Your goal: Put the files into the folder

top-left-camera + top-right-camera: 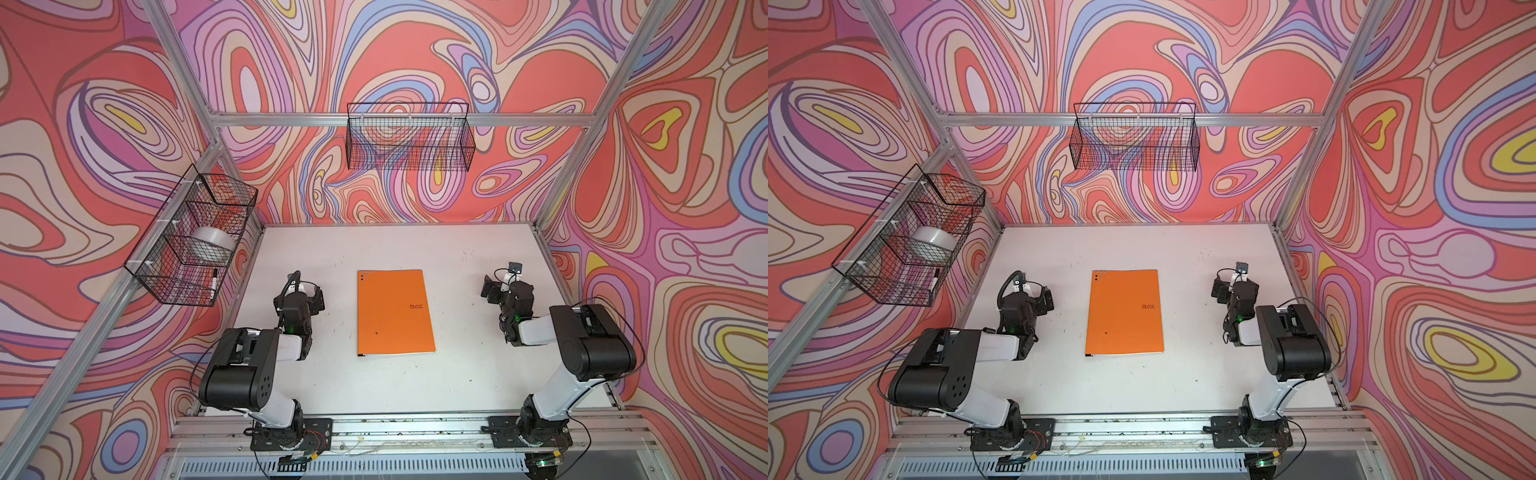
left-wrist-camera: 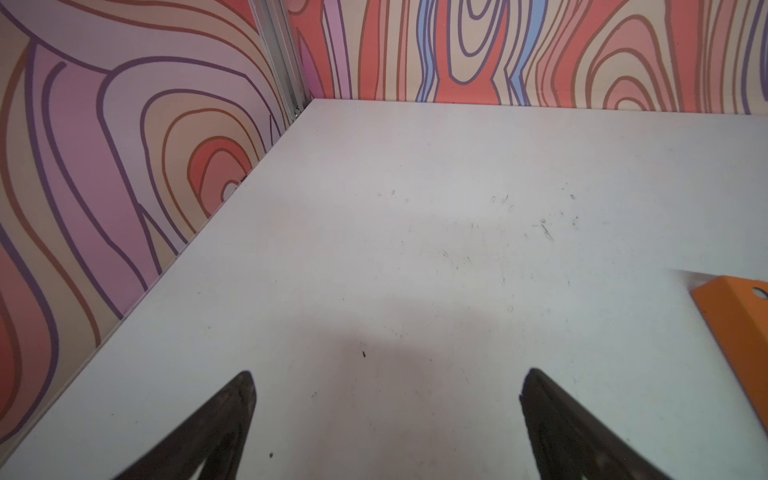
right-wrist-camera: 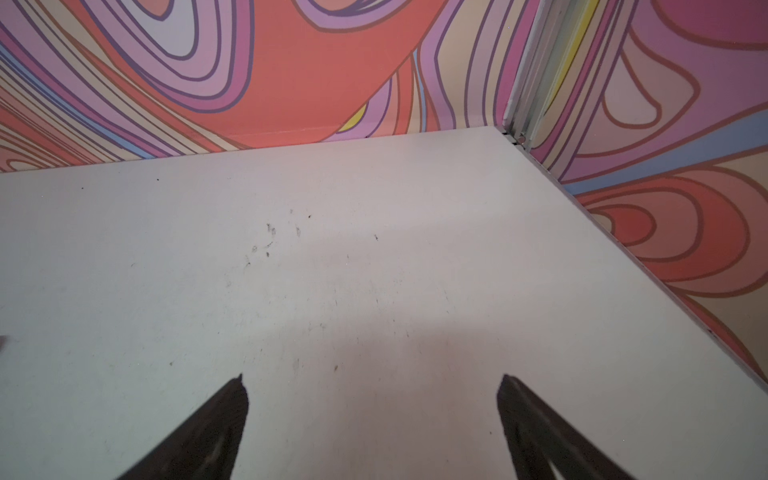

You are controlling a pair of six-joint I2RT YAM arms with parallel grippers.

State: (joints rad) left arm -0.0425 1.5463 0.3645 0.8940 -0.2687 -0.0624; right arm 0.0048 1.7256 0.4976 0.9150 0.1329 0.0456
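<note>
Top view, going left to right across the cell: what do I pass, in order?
Side wire basket → left pincer, open → folder, shut and flat on the table → right pincer, open. The back wire basket hangs above the folder's span, so it is left out.

Orange folder [image 1: 395, 311], white table [image 1: 457, 257], swirling pink-coral walls [image 1: 685, 208]

right hand [image 3: 372, 377]: fingers [image 3: 220, 419] spread wide; table [image 3: 332, 257]: white, scuffed; pale sliver [image 3: 2, 341]: possibly paper
</note>
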